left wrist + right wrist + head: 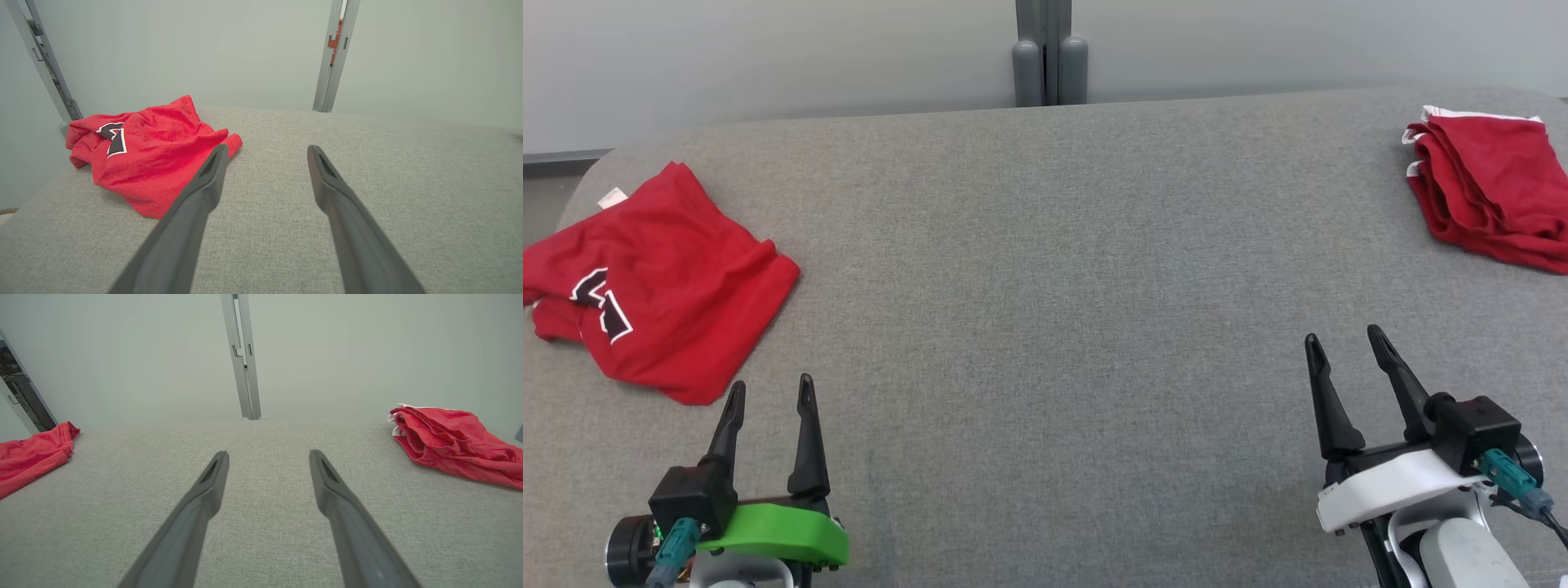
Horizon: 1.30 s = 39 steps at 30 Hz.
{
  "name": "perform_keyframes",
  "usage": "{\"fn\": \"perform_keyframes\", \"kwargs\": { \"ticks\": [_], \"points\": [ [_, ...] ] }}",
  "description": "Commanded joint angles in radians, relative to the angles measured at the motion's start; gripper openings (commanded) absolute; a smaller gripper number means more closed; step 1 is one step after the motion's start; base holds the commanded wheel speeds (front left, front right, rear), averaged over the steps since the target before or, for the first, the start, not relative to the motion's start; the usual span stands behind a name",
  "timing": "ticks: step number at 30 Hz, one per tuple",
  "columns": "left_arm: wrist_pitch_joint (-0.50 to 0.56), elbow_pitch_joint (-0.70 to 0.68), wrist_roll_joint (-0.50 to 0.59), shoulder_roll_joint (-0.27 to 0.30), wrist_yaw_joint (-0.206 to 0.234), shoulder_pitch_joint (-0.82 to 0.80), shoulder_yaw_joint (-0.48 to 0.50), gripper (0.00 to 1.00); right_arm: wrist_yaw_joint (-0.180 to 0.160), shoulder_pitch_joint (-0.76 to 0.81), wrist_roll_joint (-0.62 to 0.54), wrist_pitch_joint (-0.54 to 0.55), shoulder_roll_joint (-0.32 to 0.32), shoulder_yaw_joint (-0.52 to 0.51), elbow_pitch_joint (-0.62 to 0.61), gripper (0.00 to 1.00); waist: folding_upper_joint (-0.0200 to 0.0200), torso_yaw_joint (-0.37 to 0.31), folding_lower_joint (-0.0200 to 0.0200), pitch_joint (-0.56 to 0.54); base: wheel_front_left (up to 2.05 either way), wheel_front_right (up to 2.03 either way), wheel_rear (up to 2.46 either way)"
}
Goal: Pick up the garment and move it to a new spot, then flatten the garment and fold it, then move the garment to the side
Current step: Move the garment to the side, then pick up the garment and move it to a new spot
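Note:
A crumpled red garment [678, 269] with a black-and-white number print lies at the table's far left, just ahead and left of my left gripper [771, 382]. That gripper is open and empty, its fingers hovering over grey cloth right of the garment [155, 163] in the left wrist view. A second red garment [1494, 188] with white trim lies folded at the far right edge. My right gripper [1342, 335] is open and empty, well short of it. The right wrist view shows the folded garment [449, 437] at right and the crumpled one [28, 457] at left.
The grey fabric-covered table [1045, 286] spreads wide between the two garments. A grey metal post [1049, 53] stands behind its back edge against a pale wall. The table's left corner is rounded near the crumpled garment.

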Motion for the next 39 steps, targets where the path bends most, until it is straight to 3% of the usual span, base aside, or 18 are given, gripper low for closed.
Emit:
{"fn": "perform_keyframes", "kwargs": {
  "ticks": [1, 10, 27, 39],
  "points": [
    [0.000, 0.004, 0.001, 0.004, -0.007, 0.012, 0.001, 1.00, -0.001, 0.021, -0.014, -0.003, 0.006, -0.011, -0.018, 1.00, 0.0000, -0.008, 0.0001, -0.007, 0.00, 0.00, 0.00],
    [0.000, 0.027, 0.003, 0.010, -0.018, 0.008, 0.004, 1.00, -0.001, 0.079, -0.035, -0.003, 0.042, -0.038, -0.063, 1.00, 0.0000, -0.016, 0.0001, -0.019, 0.00, 0.00, 0.00],
    [0.000, 0.043, 0.007, 0.010, -0.022, 0.009, 0.008, 1.00, -0.001, 0.094, -0.034, -0.003, 0.049, -0.042, -0.049, 1.00, 0.0000, -0.004, 0.0001, -0.042, 0.00, 0.00, 0.00],
    [0.000, 0.035, 0.005, 0.026, -0.011, 0.003, 0.029, 1.00, -0.001, 0.092, -0.029, -0.003, 0.044, -0.022, -0.043, 1.00, 0.0000, 0.126, 0.0001, -0.048, 0.00, 0.00, 0.00]
  ]
}}
